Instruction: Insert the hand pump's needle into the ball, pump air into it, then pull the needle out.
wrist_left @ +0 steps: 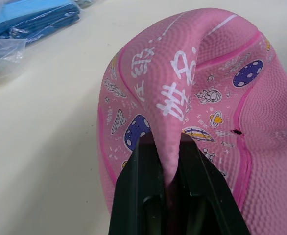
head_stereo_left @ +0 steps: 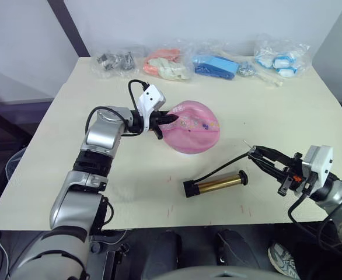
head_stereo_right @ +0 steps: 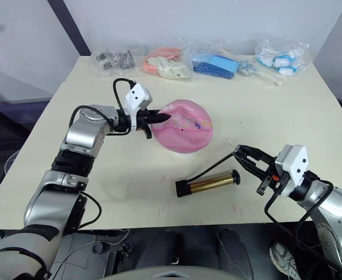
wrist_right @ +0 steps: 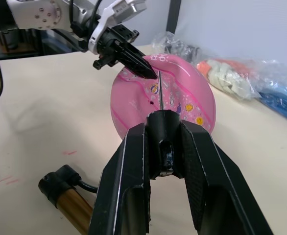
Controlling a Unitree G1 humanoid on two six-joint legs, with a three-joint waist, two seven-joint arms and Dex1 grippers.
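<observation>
The pink ball (head_stereo_left: pixel 197 129), dented and printed with cartoons, lies at the table's middle. My left gripper (head_stereo_left: pixel 170 119) is shut on a raised fold of its left side, and the wrist view shows the rubber pinched between the fingers (wrist_left: pixel 139 176). The small black valve hole (wrist_left: pixel 237 131) lies just to one side of that fold. The gold hand pump (head_stereo_left: pixel 217 184) lies on the table in front of the ball, with its thin black hose (head_stereo_left: pixel 220 169) running right. My right gripper (head_stereo_left: pixel 260 155) is shut on the hose's black fitting (wrist_right: pixel 161 132). The needle (wrist_right: pixel 159 90) points toward the ball, a short way off it.
Several clear bags line the table's far edge: grey metal parts (head_stereo_left: pixel 114 61), orange and white items (head_stereo_left: pixel 168 64), blue items (head_stereo_left: pixel 217 65), white and blue items (head_stereo_left: pixel 281 58). The cream table (head_stereo_left: pixel 72 151) ends close in front of the pump.
</observation>
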